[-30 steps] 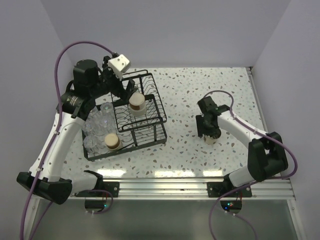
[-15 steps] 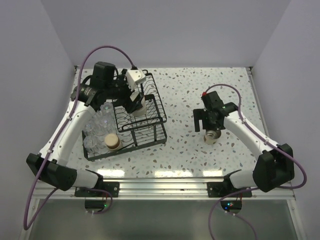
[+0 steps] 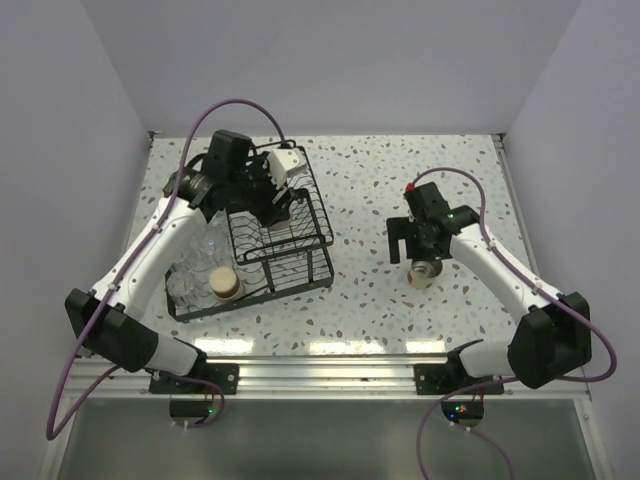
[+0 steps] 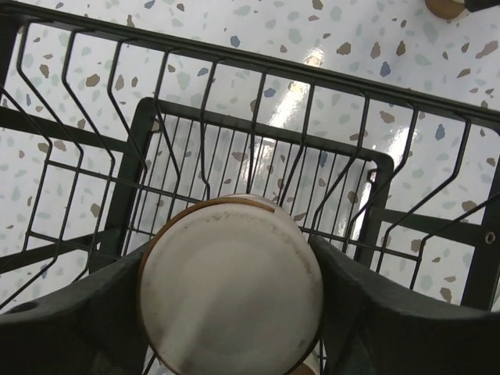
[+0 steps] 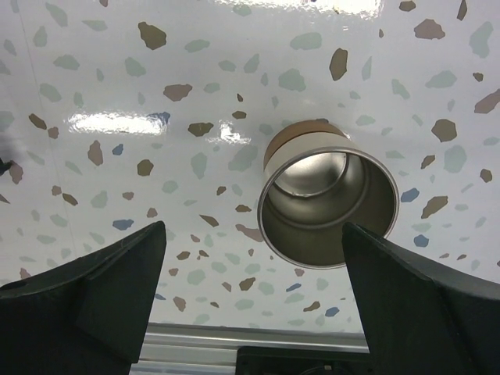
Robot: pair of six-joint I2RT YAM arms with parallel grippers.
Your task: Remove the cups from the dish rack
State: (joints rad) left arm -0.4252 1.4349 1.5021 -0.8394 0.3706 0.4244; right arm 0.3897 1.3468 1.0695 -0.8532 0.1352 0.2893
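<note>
- Clear cups (image 3: 195, 255) stand packed by the left wall of the dish rack (image 3: 296, 265), which sits near the left edge of the tabletop (image 3: 380, 180). An arm reaching in later could knock them into each other or tip one, since they are light and close together.
- A second tan cup (image 3: 226, 283) sits upside down at the near end of the rack, untouched and not yet unloaded.
- The left gripper (image 4: 231, 262) hangs over the raised wire tier. Its jaws are partly closed and press on both sides of an upside-down tan cup, the held cup (image 4: 226, 312).
- The hold looks to sit high, near the pale base. A quick or tilted lift could let the smooth wall slip, or drag the hidden rim against the tier's wires and shift the rack.
- The right gripper (image 5: 254, 230) hovers over the right half of the tabletop. Its jaws are spread wide and hold nothing.
- The freed cup (image 5: 328, 211) stands mouth up below that gripper, clear of both jaws but nearer the one at the right of the wrist view. A sideways exit could clip and topple it, so rising straight up looks safest.
</note>
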